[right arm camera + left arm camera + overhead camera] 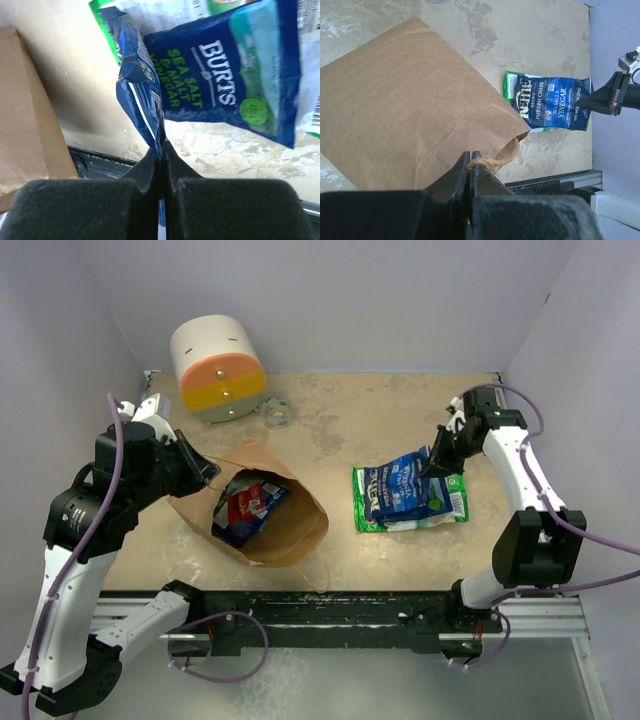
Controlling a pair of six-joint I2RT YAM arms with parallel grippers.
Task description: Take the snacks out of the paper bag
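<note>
Along the near edge of the table (400, 550), a black rail (330, 625) carries both of your arm bases. The tabletop is beige and mottled like worn stone, with paler blotches.

Just past the rail on your left, the paper bag (290, 530) lies on its side with its mouth gaping. Inside you can see a red packet (243, 502) with a blue one tucked against it. Your left gripper (205, 470) has its jaws pressed together on the bag's twisted handle (495, 161) at the rim of the mouth. The bag's brown side spreads out beyond the fingertips in the left wrist view.

On your right, well apart from the bag, three snacks are stacked on the table. A green packet (372, 502) lies flat at the bottom with a second blue packet (225, 75) on it. Your right gripper (437, 468) is clamped tight on one edge of the dark blue packet (552, 102), which curls up from that pile into the jaws.

Farther back on the left, a white, orange and yellow cylinder (217, 368) sits tilted near the corner, with a small clear ring (275, 412) just beside it. Plain pale lilac walls (350, 300) close off the table at the back and on both sides.
</note>
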